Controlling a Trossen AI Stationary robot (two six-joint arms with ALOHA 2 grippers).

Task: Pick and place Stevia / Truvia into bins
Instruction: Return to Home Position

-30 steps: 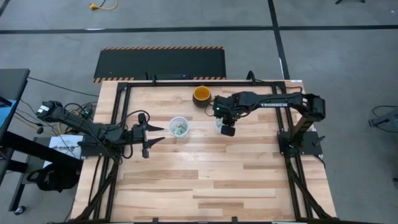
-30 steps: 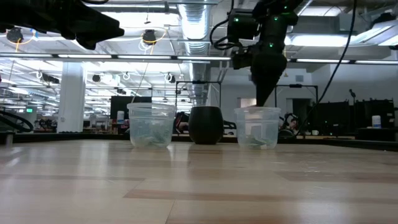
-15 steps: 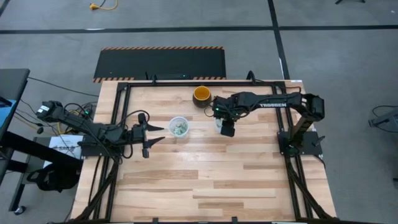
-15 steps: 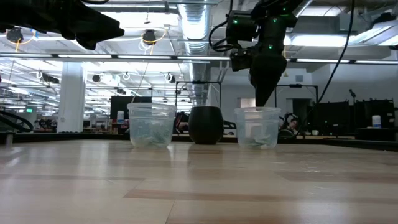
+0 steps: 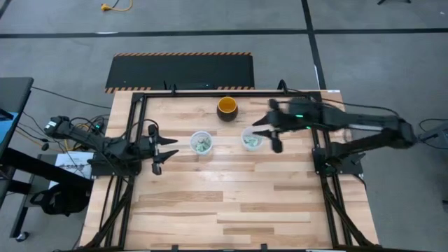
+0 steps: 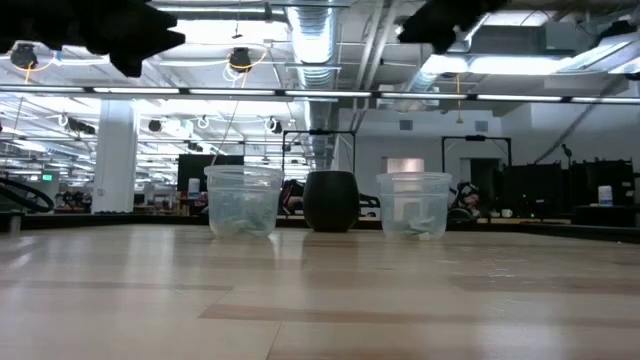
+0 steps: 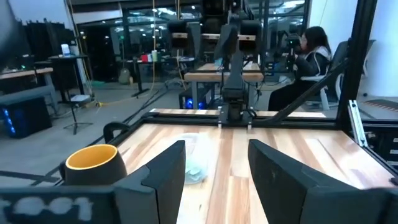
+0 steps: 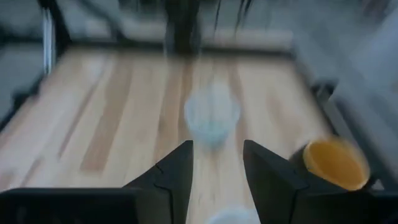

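L gripper [image 5: 166, 147]: over left part of table [image 5: 231, 203], near left cup [image 5: 201, 143], clear of it. Fingers apart, nothing held.
R gripper [image 5: 269, 133]: raised well above rim level, just right of right cup [image 5: 251, 140] in high view. Fingers apart, nothing held.
Sachets [image 5: 202, 145]: pale green/white, inside both cups; qty not readable.
Cups: upright, side by side, mid-table.
Bowl [image 5: 227, 107]: orange inside, behind and between cups.
Left wrist view: seated person [image 7: 314, 53] beyond table.
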